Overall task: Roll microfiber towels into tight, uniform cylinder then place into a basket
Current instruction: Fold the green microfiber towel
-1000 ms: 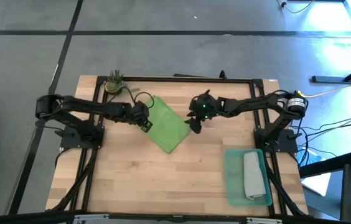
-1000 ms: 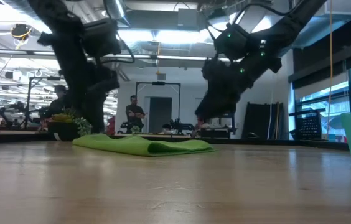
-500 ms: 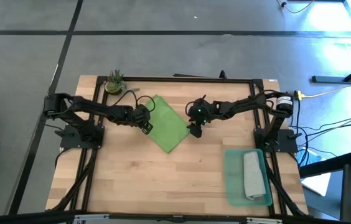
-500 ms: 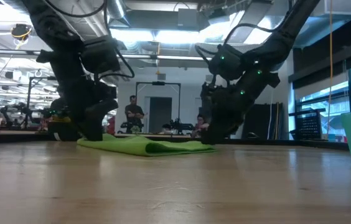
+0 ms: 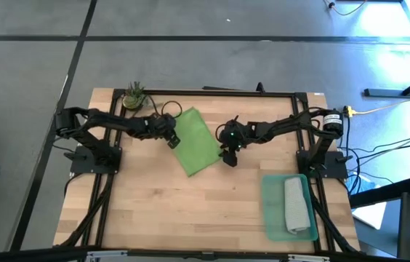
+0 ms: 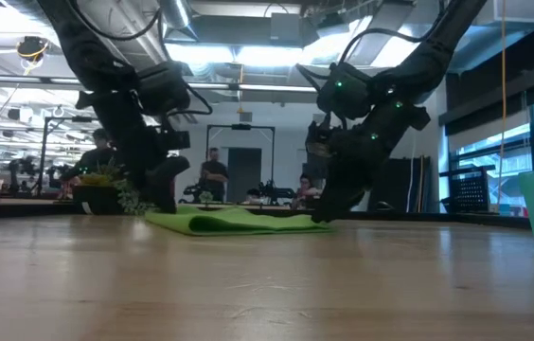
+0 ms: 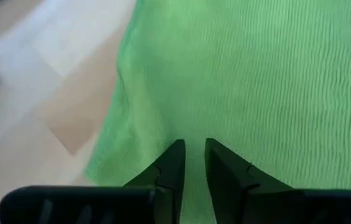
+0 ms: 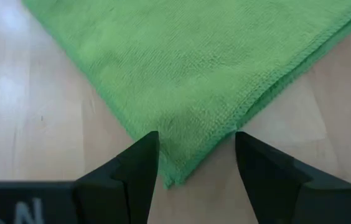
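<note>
At the centre-left of the high view, the left gripper [image 5: 170, 138] is over the left part of the bright green folded microfiber towel [image 5: 195, 141], its fingers [image 7: 175, 165] drawn nearly together above the cloth. The right gripper [image 5: 227, 155], jaws spread wide, straddles the towel's right corner. At the lower right, a rolled light grey microfiber towel [image 5: 296, 205] lies inside the translucent teal-green plastic basket [image 5: 272, 211].
</note>
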